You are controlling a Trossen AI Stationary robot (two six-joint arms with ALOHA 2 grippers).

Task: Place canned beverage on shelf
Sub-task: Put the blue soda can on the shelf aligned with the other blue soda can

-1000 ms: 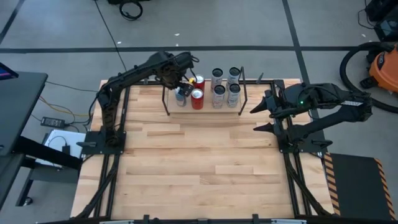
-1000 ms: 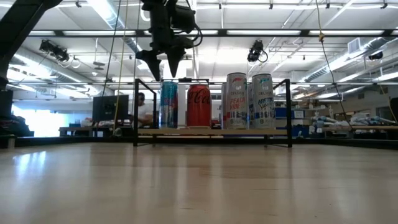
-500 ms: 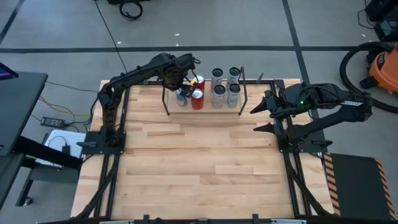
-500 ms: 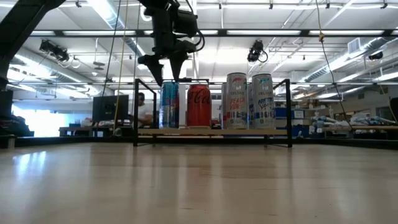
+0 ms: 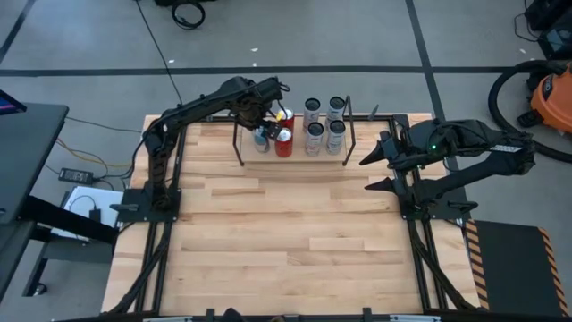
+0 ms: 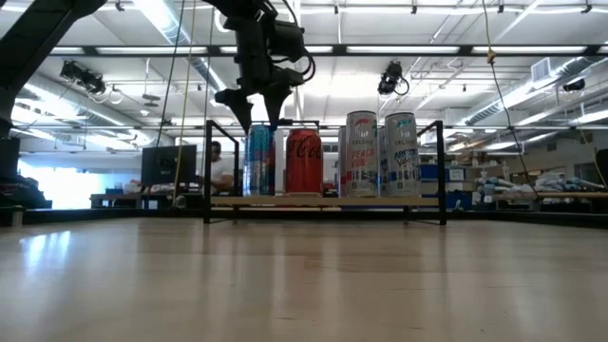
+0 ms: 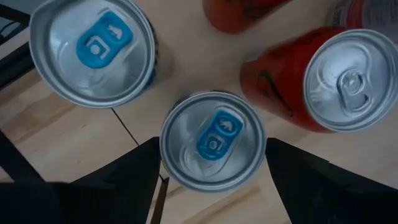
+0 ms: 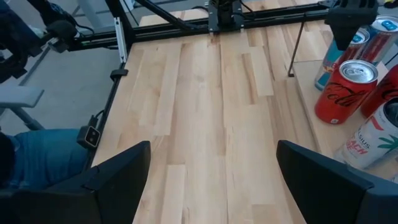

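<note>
The shelf stands at the table's far middle and carries several upright cans: two blue ones, red ones and white ones. My left gripper hovers open over the shelf's left part, pointing down. Its fingers stand on either side of the top of one blue can, which stands upright on the plank. In the low view the fingertips are about level with that can's top. My right gripper waits open and empty right of the shelf. My left gripper's fingers come from above and stand beside the blue can's top rim, one on each side. Whether they touch the rim I cannot tell. The can stands upright on the shelf.
A second blue can and a red can stand close to the one between the fingers. Black upright rods mark the shelf's corners. The wooden tabletop lies bare in front of the shelf. A person sits beyond the table.
My left gripper has shifted a little toward the table's right over the shelf's left cans and stays pointing down. The cans stand as before.
</note>
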